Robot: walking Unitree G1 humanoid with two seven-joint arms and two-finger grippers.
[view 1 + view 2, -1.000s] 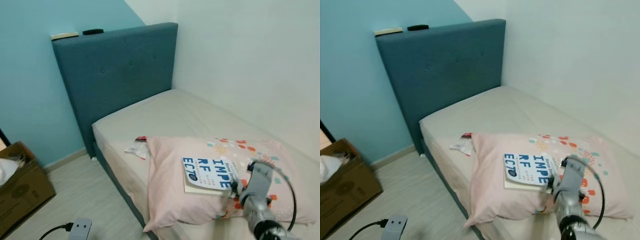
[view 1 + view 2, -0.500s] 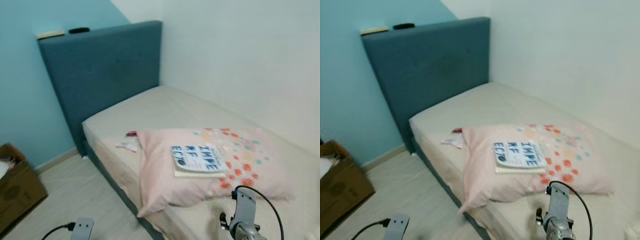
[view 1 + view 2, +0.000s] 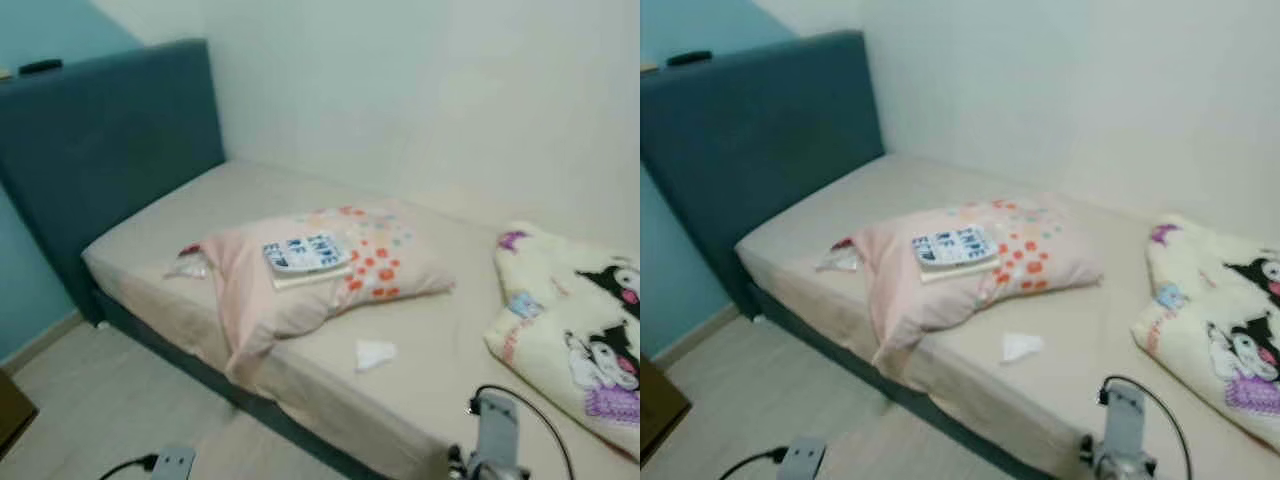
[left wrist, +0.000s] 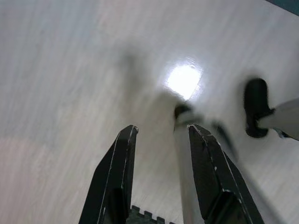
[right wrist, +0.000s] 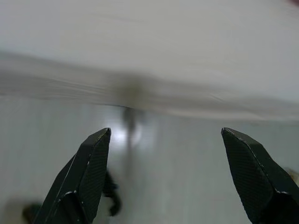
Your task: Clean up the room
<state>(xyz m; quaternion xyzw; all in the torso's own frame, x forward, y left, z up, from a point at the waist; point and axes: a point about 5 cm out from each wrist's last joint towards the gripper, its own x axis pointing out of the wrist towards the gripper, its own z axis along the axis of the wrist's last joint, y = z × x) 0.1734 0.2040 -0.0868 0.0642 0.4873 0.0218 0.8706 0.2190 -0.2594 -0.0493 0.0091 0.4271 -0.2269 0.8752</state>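
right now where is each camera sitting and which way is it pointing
Left eye view: on the head, looking forward and down at the bed, where a book lies on the pink pillow; the right arm shows at the lower edge.
Right eye view: same head, same scene, slightly offset.
Left wrist view: on the left wrist, along the left gripper, at pale floor.
Right wrist view: along the right gripper, fingers wide apart, at a blurred pale surface.
Both eye views share the bed, pillow, book and cartoon blanket.

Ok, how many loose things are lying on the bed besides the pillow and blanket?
3: book on the pillow, wrapper beside its headboard end, tissue near the edge. More may be hidden.
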